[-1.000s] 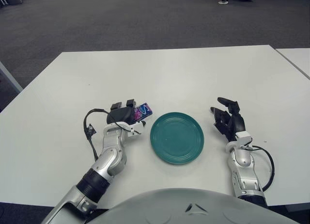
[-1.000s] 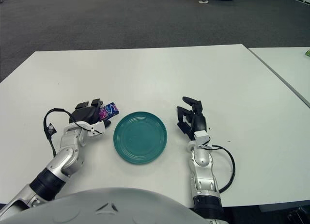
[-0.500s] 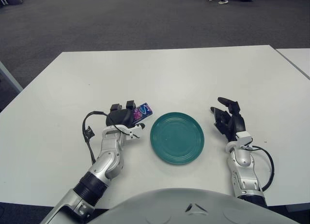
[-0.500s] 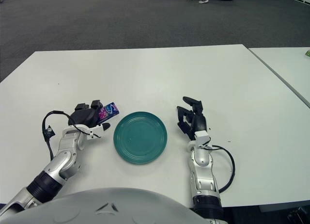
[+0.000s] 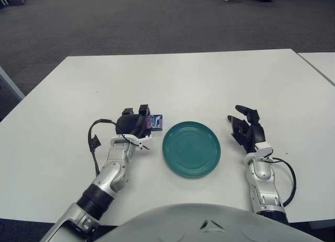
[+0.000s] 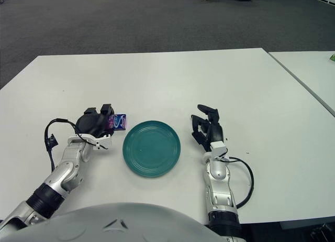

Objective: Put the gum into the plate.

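Note:
A small blue and purple gum pack (image 5: 155,122) is held in my left hand (image 5: 135,123), whose fingers are curled around it, just left of the plate's rim. The teal plate (image 5: 191,149) lies on the white table (image 5: 183,79) between my two hands; nothing lies in it. The same pack shows in the right eye view (image 6: 117,121), close to the table surface. My right hand (image 5: 248,128) rests to the right of the plate with its fingers spread and holds nothing.
A black cable (image 5: 95,142) loops from my left wrist. A second white table (image 5: 320,64) stands at the far right. Dark carpet floor (image 5: 131,22) lies beyond the far table edge.
My left hand has turned at the wrist, so the gum pack now stands more upright and sits slightly closer to the plate's rim. The right hand has not moved.

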Motion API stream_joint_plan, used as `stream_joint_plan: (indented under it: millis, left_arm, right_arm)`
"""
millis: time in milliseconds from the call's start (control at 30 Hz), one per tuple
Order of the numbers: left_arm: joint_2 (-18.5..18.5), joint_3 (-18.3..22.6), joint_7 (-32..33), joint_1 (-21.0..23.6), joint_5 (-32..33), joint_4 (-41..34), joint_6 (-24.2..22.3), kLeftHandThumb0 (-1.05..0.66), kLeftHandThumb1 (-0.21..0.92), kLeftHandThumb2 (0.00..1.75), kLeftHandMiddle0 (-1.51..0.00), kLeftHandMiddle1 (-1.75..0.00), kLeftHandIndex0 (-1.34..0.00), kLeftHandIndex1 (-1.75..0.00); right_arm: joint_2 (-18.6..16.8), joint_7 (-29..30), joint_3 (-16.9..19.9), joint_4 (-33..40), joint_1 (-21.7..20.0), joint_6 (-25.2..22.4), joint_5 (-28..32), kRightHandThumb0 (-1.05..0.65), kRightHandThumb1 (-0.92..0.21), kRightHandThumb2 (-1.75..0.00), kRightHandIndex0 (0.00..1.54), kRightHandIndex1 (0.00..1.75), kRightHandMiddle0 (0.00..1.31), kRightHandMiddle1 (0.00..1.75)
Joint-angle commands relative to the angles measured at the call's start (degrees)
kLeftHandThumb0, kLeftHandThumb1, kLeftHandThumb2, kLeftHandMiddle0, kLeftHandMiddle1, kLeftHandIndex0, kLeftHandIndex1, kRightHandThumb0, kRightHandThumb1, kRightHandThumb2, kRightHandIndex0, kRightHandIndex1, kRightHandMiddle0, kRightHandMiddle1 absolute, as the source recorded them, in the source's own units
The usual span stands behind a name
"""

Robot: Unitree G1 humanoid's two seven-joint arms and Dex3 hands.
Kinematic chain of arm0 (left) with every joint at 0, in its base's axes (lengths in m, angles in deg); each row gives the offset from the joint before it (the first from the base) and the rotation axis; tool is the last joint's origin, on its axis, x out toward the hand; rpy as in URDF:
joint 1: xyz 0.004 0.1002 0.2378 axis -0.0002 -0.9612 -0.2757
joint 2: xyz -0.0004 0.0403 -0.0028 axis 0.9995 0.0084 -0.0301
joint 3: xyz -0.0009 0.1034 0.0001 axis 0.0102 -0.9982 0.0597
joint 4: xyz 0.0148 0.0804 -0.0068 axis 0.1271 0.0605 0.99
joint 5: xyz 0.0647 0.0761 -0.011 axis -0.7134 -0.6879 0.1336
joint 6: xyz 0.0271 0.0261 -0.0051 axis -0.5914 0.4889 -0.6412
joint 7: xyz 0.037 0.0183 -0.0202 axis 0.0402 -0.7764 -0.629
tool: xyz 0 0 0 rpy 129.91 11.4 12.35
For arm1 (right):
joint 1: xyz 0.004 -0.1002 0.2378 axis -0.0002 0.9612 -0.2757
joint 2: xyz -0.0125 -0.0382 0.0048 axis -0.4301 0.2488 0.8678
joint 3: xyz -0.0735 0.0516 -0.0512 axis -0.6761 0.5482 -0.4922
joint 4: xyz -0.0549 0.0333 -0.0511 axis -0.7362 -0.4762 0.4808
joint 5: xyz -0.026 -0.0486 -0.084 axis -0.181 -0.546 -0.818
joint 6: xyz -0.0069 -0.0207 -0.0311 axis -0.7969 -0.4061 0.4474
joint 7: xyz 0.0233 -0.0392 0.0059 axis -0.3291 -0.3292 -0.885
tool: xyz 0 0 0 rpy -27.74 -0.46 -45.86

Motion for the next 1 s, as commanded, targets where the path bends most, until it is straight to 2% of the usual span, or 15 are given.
stream_joint_plan:
  millis: [0, 33, 100, 200, 467, 633, 967]
  left_arm:
    - [0.75, 0.54, 0.41, -0.69, 0.97, 2.54, 0.96, -0.01, 0.31, 1.18, -0.64, -1.59, -0.60, -1.49]
    - [0.71, 0.73, 0.73, -0.71, 1.07, 2.46, 1.23, -0.01, 0.32, 1.17, -0.65, -1.58, -0.61, -1.49]
    - [0.64, 0.99, 1.13, -0.73, 1.23, 2.38, 1.61, -0.01, 0.39, 1.04, -0.63, -1.41, -0.63, -1.51]
    - [0.48, 1.49, 1.66, -0.73, 1.78, 2.44, 2.27, -0.01, 0.46, 0.91, -0.63, -1.29, -0.65, -1.49]
    - [0.21, 2.47, 1.64, -0.17, 2.71, 2.17, 3.16, -0.01, 0.52, 0.82, -0.60, -1.23, -0.66, -1.49]
    - [0.06, 2.88, 1.49, -0.12, 3.01, -0.21, 3.90, -0.01, 0.49, 0.86, -0.63, -1.24, -0.65, -1.50]
    - [0.44, 4.68, -0.23, 2.18, 3.94, -4.38, 5.13, -0.01, 0.37, 1.08, -0.66, -1.45, -0.60, -1.51]
  right_arm:
    - [-0.87, -0.18, 0.11, -4.33, 2.29, -2.99, 0.96, -0.61, -0.92, -0.67, 0.48, 0.57, 0.04, 1.09]
    - [-0.87, -0.20, 0.14, -4.35, 2.31, -2.87, 0.95, -0.61, -0.92, -0.67, 0.48, 0.57, 0.04, 1.09]
    - [-0.86, -0.22, 0.17, -4.39, 2.32, -2.71, 0.93, -0.61, -0.92, -0.68, 0.48, 0.57, 0.05, 1.09]
    - [-0.87, -0.19, 0.22, -4.35, 2.39, -2.59, 0.92, -0.61, -0.92, -0.68, 0.48, 0.57, 0.05, 1.09]
    - [-0.95, -0.09, 0.25, -4.57, 2.37, -2.35, 0.88, -0.60, -0.92, -0.69, 0.47, 0.57, 0.04, 1.09]
    - [-1.14, -0.05, 0.28, -4.74, 2.45, -2.13, 1.00, -0.59, -0.92, -0.68, 0.48, 0.58, 0.06, 1.11]
    - [-1.48, 0.07, 0.12, -5.15, 2.86, -1.59, 0.79, -0.60, -0.92, -0.66, 0.49, 0.60, 0.05, 1.10]
